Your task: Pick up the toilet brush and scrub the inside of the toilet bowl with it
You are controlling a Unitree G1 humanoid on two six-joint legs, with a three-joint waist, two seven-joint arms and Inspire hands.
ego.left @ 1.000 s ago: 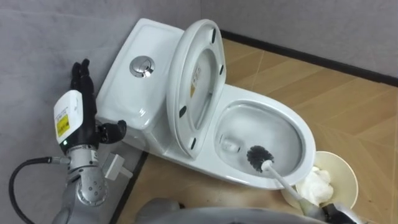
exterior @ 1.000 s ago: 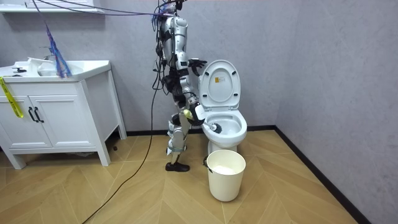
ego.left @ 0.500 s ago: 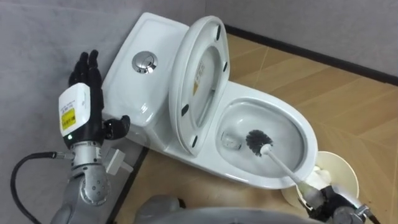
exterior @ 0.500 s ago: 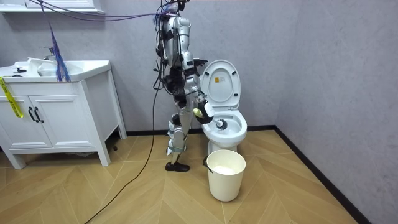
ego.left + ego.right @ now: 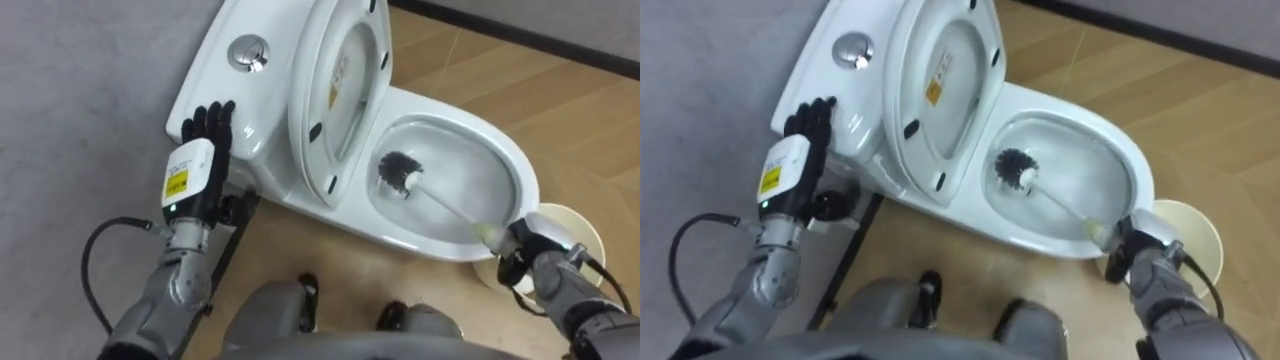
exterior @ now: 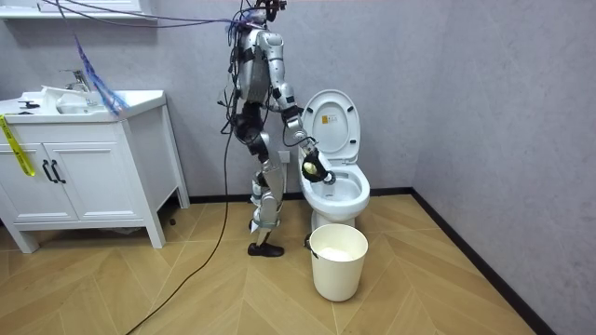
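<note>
Since the earlier frames you have drawn the bristle head of the toilet brush (image 5: 408,177) across the bowl: it was by the near rim, and now it lies at the side next to the raised seat. The whole view has shifted too, so the camera moved as well. The brush's head is down inside the toilet bowl (image 5: 523,178), against the wet inner wall, and its white handle runs slanting up over the rim to your right hand (image 5: 527,252). That hand has its fingers curled round the end of the handle and grips it just outside the bowl. The seat and lid (image 5: 352,80) stand upright against the tank (image 5: 215,75), which has a round flush button (image 5: 249,52) on top. Your left hand (image 5: 203,150) is held beside the tank with straight fingers pointing up and holds nothing; if it touches the porcelain, I cannot tell. A white bin (image 6: 337,261) stands on the wooden floor just before the toilet. In the room view the robot stands upright at the toilet's side, between it and a white cabinet (image 6: 84,167).
</note>
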